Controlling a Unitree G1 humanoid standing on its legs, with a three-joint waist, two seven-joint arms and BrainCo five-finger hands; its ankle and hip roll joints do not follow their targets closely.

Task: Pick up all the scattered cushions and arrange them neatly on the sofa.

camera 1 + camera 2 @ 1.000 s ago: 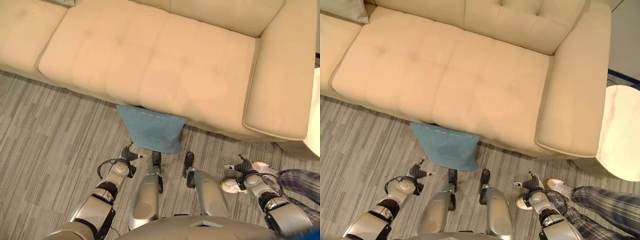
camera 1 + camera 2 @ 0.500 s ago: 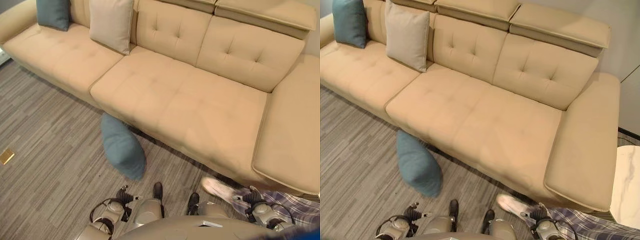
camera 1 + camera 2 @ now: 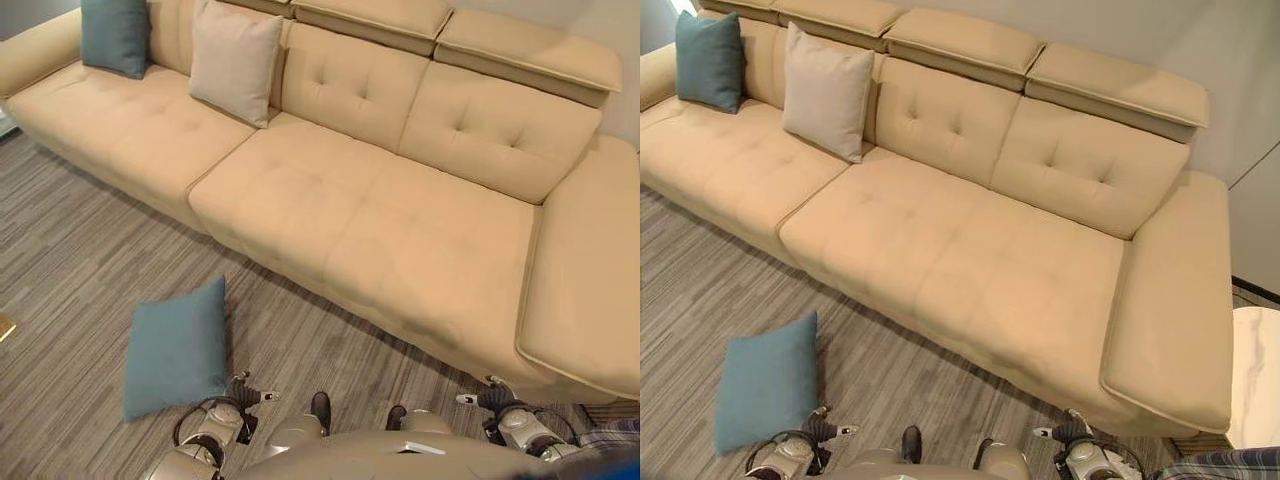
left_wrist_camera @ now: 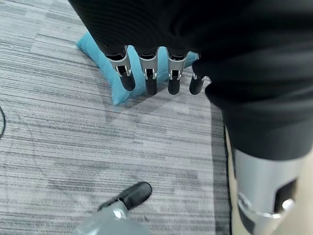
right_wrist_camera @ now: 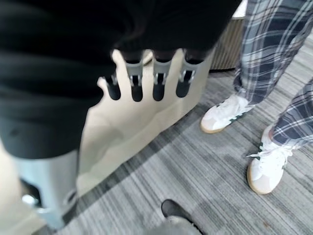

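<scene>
Left hand (image 4: 156,73) and right hand (image 5: 146,81) hang low with fingers extended, holding nothing. The teal cushion (image 3: 178,348), previously leaning against the sofa (image 3: 400,230) front, now lies flat on the carpet (image 3: 80,260) beside the left hand.

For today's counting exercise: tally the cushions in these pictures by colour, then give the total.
Teal cushions: 2, one on the floor, one on the sofa
Beige cushions: 1, on the sofa
Total: 3
</scene>
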